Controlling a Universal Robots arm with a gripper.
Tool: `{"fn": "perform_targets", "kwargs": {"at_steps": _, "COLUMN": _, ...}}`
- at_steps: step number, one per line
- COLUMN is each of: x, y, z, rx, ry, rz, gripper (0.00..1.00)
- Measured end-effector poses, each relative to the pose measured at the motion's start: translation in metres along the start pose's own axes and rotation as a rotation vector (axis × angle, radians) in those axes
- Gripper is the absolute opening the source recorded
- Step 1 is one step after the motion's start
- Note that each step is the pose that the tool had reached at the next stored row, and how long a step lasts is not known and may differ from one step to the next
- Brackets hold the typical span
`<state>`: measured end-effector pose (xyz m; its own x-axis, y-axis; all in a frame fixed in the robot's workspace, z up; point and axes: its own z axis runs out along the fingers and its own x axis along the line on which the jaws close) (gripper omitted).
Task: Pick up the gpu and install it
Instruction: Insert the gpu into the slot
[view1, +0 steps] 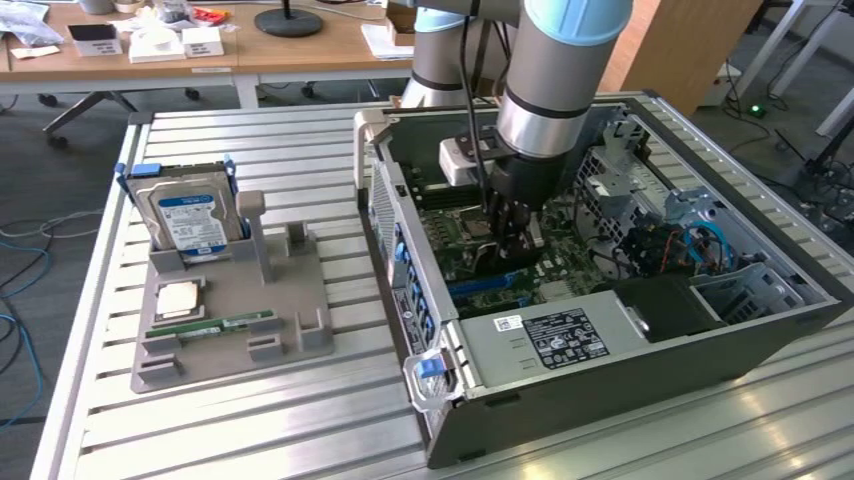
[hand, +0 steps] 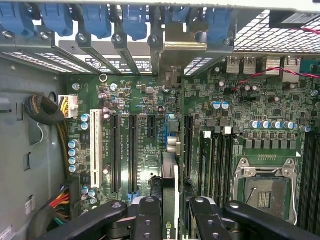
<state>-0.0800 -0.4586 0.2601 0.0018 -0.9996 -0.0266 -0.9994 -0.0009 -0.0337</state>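
From my wrist, the card (hand: 169, 190) pinched between my fingers (hand: 150, 217) showed me just its thin edge. Its faces were turned away, and its near end ran off the picture's edge, as did the rear of my fingers. In the exterior view my gripper (view1: 515, 250) hung inside the computer case (view1: 641, 385) and covered most of the card, so I couldn't tell whether it sat in a slot. My arm (view1: 561, 70) was cut off at the top. The label on the power supply (view1: 497, 360) was too small to read.
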Motion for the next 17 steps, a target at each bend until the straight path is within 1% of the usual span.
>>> {"fn": "perform_targets", "kwargs": {"at_steps": 7, "x": 0.0024, "y": -0.0001, "z": 0.0001, "rx": 0.0001, "ry": -0.0003, "rz": 0.000, "gripper": 0.26}}
{"fn": "perform_targets", "kwargs": {"at_steps": 17, "x": 0.0026, "y": 0.0012, "z": 0.0001, "rx": 0.0001, "ry": -0.0002, "rz": 0.000, "gripper": 0.26}}
